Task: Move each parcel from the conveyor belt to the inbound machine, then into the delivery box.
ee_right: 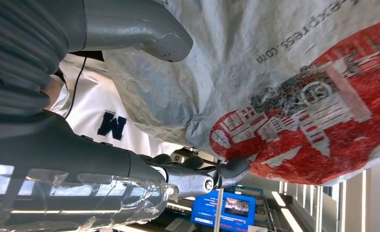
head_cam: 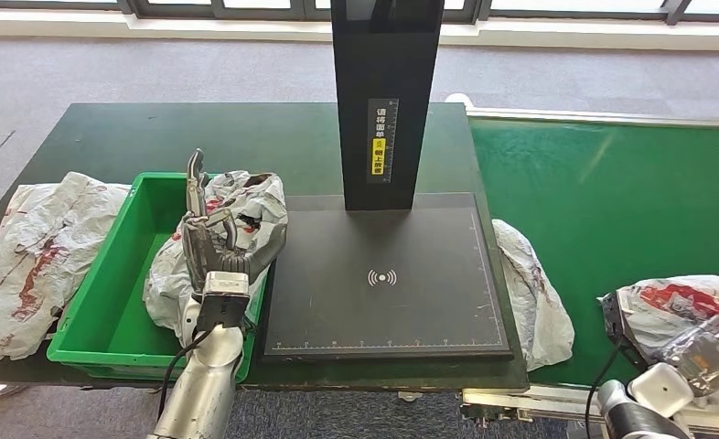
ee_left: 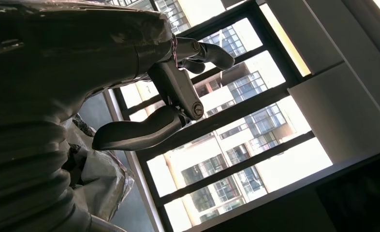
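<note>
Down at five o'clock in the head view, the right hand (head_cam: 708,352) is open beside a grey-and-red parcel (head_cam: 681,311) at the near edge of the green conveyor belt (head_cam: 603,192); the right wrist view shows thumb above and fingers (ee_right: 226,170) below, open beside the bag. Over at eight o'clock, the left hand (head_cam: 211,236) stands upright with fingers spread, holding nothing, just in front of a crumpled parcel in the box (head_cam: 246,206) that lies over the right wall of the green delivery box (head_cam: 109,311). Between them sits the inbound machine (head_cam: 385,274), its black plate bare. One flat parcel (head_cam: 531,288) lies at the plate's right edge, another bag (head_cam: 36,247) rests on the dark surface (head_cam: 273,137) at nine o'clock.
</note>
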